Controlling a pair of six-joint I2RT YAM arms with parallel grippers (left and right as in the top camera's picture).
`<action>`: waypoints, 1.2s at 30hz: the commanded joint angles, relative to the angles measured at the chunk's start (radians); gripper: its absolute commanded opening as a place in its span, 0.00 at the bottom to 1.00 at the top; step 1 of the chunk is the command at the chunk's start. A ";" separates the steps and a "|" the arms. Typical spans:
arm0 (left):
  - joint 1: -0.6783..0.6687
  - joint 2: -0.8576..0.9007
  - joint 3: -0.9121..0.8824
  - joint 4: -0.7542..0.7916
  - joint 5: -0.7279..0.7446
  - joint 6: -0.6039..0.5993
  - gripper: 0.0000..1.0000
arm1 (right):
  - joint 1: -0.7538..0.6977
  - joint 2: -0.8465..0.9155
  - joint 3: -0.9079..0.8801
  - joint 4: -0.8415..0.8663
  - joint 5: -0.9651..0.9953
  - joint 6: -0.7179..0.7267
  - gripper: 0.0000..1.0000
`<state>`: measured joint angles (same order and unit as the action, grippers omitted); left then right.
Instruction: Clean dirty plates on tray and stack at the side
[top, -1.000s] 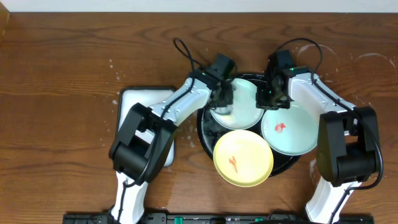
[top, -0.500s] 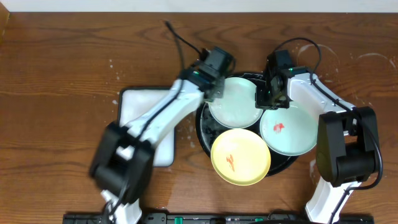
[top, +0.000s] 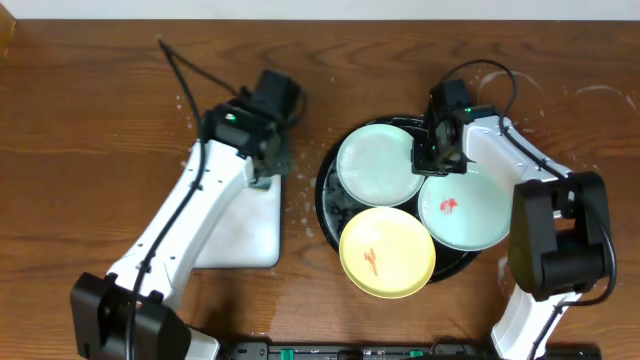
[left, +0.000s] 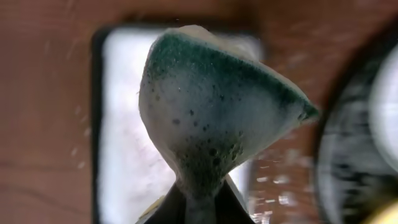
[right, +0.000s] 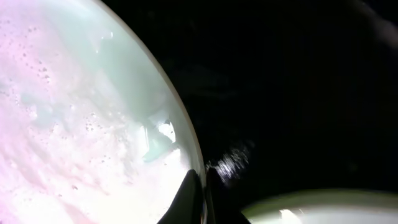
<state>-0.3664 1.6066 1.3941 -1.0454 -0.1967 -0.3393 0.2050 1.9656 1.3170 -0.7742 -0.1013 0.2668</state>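
Note:
Three plates lie on the black tray (top: 327, 205). A clean wet mint plate (top: 377, 165) is at the back, a mint plate with a red smear (top: 465, 212) at the right, and a yellow plate with an orange smear (top: 388, 253) in front. My right gripper (top: 424, 158) is shut on the right rim of the back mint plate (right: 74, 124). My left gripper (top: 268, 158) is shut on a foamy green sponge (left: 211, 106) over the white tray (top: 240, 235), left of the black tray.
The white rectangular tray (left: 124, 124) lies left of the black tray on the brown wood tabletop (top: 90, 130). White soapy rings mark the table at the back right (top: 595, 95). Splashes dot the wood around the trays.
My left gripper has lifted off the back mint plate and swung left with the sponge to above the white tray. My right gripper has stayed on the plate's rim.

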 joint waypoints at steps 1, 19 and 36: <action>0.075 0.007 -0.080 -0.008 -0.021 -0.031 0.12 | 0.016 -0.141 0.032 -0.032 0.146 -0.021 0.01; 0.242 0.008 -0.218 0.079 0.163 -0.043 0.58 | 0.346 -0.455 0.031 -0.119 0.875 -0.100 0.01; 0.242 0.008 -0.218 0.079 0.163 -0.043 0.80 | 0.606 -0.454 0.031 -0.124 1.238 -0.117 0.01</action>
<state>-0.1276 1.6112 1.1801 -0.9642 -0.0288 -0.3874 0.7734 1.5318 1.3361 -0.9001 1.0073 0.1658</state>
